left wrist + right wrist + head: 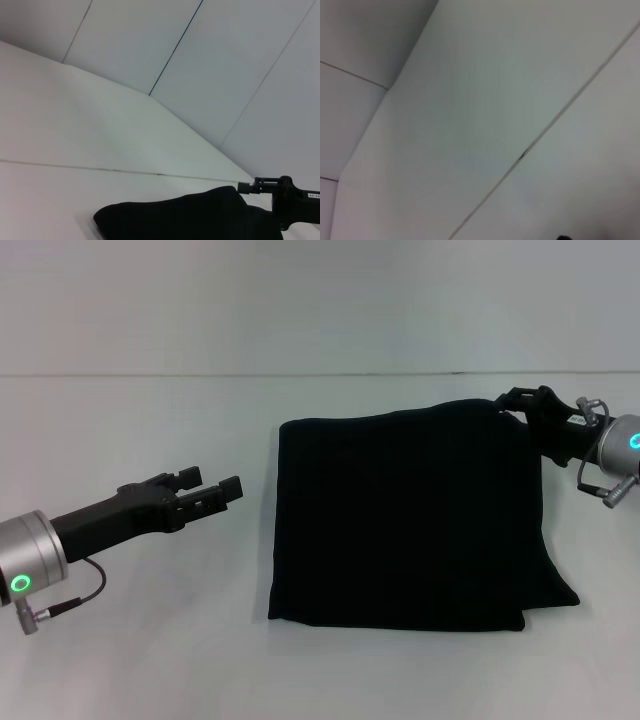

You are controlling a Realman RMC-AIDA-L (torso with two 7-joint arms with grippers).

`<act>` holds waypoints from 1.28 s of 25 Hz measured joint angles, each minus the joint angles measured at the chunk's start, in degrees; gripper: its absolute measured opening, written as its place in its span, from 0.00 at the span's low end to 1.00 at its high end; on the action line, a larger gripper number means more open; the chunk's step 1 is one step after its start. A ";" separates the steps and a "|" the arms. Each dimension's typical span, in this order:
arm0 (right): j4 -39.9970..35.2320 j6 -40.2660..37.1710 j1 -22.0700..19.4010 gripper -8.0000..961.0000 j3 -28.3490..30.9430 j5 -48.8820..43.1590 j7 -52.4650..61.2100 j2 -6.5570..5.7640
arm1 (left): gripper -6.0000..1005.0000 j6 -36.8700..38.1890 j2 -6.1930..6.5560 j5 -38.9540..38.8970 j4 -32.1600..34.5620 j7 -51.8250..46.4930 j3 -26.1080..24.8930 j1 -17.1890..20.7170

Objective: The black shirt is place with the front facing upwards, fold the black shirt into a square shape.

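Right gripper (522,402) closing on far-right corner of folded black shirt (410,525); left gripper (215,488) spread, left of it. Risk: letting go crookedly, skewing the square.

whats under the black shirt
Only the white table shows around the shirt. A lower folded layer sticks out at its near right corner; anything else beneath is covered.

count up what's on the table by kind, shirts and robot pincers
shirts: 1, the black shirt, folded into a rough square on the table
pincers: 2, the left pincer off the shirt's left side, open; the right pincer at its far right corner
total: 3
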 joint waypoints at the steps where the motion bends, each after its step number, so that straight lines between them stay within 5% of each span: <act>1: 0.00 0.00 0.01 0.71 -0.07 0.00 -0.24 -0.01 | 0.90 0.00 0.00 0.00 0.00 -0.02 0.00 0.00; 19: -0.68 -0.90 -1.77 0.04 0.31 7.36 -7.87 -0.46 | 0.90 -0.64 0.08 0.00 0.00 -0.06 -0.07 -0.01; 32: -0.51 2.94 -3.53 0.05 2.92 9.84 -11.01 -1.01 | 0.90 -1.36 -0.34 0.09 -0.44 -0.45 -1.30 -0.43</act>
